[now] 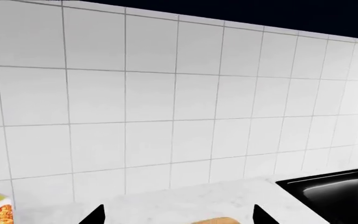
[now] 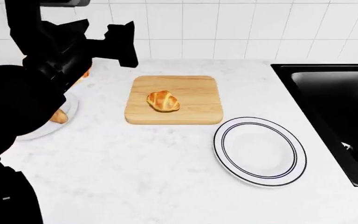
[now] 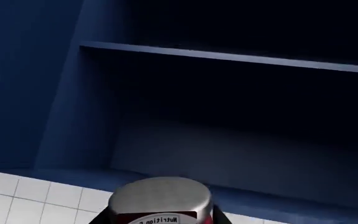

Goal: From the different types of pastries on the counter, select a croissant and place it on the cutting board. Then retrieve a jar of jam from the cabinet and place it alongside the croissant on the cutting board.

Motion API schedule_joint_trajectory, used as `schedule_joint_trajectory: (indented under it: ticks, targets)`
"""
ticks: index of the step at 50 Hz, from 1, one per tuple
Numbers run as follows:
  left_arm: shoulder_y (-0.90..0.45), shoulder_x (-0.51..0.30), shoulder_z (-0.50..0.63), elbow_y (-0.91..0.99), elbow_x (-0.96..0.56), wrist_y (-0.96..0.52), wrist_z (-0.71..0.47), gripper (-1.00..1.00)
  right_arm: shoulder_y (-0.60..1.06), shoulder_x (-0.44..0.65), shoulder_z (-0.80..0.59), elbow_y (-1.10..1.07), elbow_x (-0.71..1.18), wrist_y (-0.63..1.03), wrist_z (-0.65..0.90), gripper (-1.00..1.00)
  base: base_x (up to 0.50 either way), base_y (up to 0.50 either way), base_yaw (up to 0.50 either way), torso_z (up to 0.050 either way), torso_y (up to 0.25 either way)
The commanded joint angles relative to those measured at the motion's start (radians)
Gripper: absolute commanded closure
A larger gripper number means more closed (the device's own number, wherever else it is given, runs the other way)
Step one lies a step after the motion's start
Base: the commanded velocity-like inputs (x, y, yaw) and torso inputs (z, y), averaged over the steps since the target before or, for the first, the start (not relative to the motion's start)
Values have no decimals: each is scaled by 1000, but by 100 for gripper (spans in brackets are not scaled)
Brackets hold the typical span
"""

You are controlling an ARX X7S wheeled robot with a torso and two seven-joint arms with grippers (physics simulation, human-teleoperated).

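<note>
I judged step 1 done: the croissant point(image 2: 162, 101) lay near the middle of the cutting board point(image 2: 195, 116), which sat toward the counter's point(image 2: 135, 177) back edge. Step 2 was in hand. My right wrist camera showed the jar of jam point(image 3: 160, 200) close below it, silver lid up, before the open cabinet's point(image 3: 229, 116) dark shelves; I couldn't tell whether that claw pinched it. Next it had to come down beside the croissant. My left gripper point(image 1: 177, 217) hung spread to the left of the board, arm raised.
</note>
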Motion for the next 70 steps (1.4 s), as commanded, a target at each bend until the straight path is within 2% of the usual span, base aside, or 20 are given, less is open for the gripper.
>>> schedule_joint_trajectory:
  ticks: [1,5,12,16,21,27,30,34,40,46,52,60,70]
  targets:
    - [25,-14,51,-51,48,67,37,-100,-239,215,-15,-349,291,-242,138,100,0,0,0,0,0]
    - [32,-26,70,-26,72,91,31,-100,-500,234,64,-418,195,-242,57,100,0,0,0,0,0]
    - [29,-18,60,-43,65,107,38,-100,-900,165,218,-415,-69,-142,-185,100,0,0,0,0,0]
    - [25,-16,40,-39,46,98,31,-100,-1049,120,294,-388,-213,-96,-326,100,0,0,0,0,0]
    - [30,-16,35,-37,42,106,32,-100,-1162,46,301,-324,-460,-44,-520,100,0,0,0,0,0]
    - [37,-25,54,-34,52,119,42,-100,-1206,-42,209,-209,-782,-88,-758,100,0,0,0,0,0]
    - [40,-25,65,-47,62,134,51,-100,-1191,-78,149,-126,-929,-144,-829,100,0,0,0,0,0]
    - [46,-28,78,-68,77,154,63,-100,-1162,-105,-22,-4,-1184,-248,-947,100,0,0,0,0,0]
    - [55,-29,105,-116,112,205,92,-100,-1132,-203,-120,206,-1324,-421,-1104,100,0,0,0,0,0]
    - [59,-28,128,-157,141,246,113,-100,-1142,-304,-166,457,-1460,-670,-1231,100,0,0,0,0,0]
    - [65,-25,150,-186,163,281,131,-100,-1146,-382,-191,646,-1533,-844,-1311,100,0,0,0,0,0]
    - [69,-21,164,-194,171,294,134,-100,-1155,-432,-251,702,-1645,-968,-1299,100,0,0,0,0,0]
    - [70,-24,168,-193,171,301,135,-100,-1146,-453,-271,719,-1659,-994,-1315,100,0,0,0,0,0]
